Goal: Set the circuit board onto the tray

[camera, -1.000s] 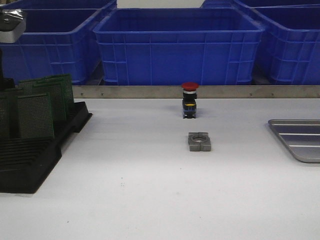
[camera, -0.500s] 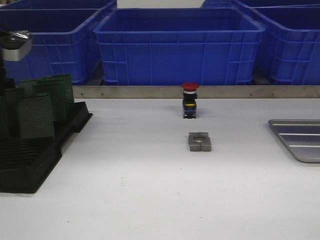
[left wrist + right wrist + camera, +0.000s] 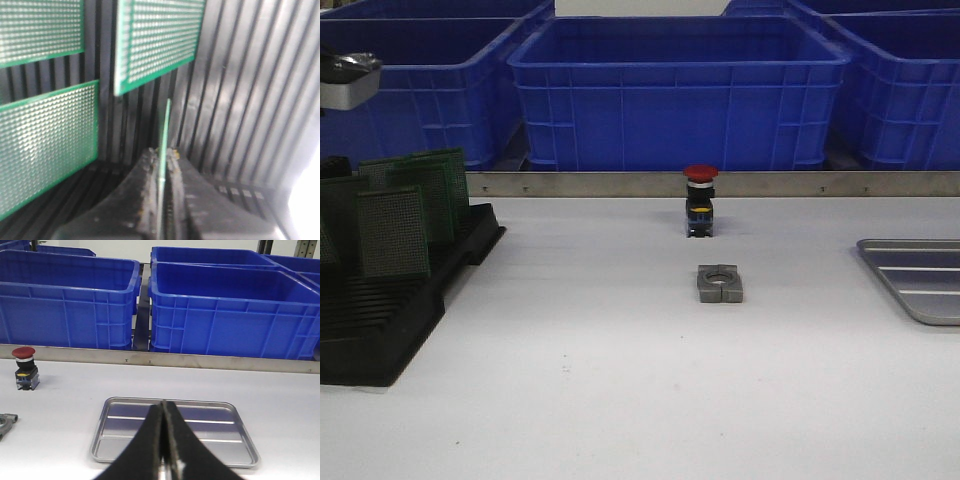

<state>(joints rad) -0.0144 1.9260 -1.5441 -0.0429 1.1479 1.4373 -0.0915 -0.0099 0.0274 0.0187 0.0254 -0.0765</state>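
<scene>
Front view: black slotted rack point(image 3: 390, 300) sits at the left end of the counter point(image 3: 620, 400), several green perforated circuit boards point(image 3: 395, 232) standing upright in its slots. The tray point(image 3: 920, 280) is at the far right edge, only partly in frame, and nothing shows on the visible part. Between them: a red-capped push button point(image 3: 700, 200) and a grey metal block point(image 3: 720, 283), both well apart from rack and tray. Blue crates point(image 3: 675, 95) line the back; what's inside them can't be seen. Only a bit of the left arm shows at the top left.

Left wrist view: left hand point(image 3: 162, 165) is pinched on the top edge of one thin circuit board point(image 3: 164, 135), seen edge-on, its long axis running straight up the view from the fingers, over the rack's slots. Other boards stand near it.

Right wrist view: right hand point(image 3: 163, 440) is pressed together, holding nothing, hovering just in front of the tray point(image 3: 175, 427), which lies flat and bare, long axis across the view.

Judgement: the board must cross the whole counter to the right. The left arm holds it; the right arm is nearer the tray.
</scene>
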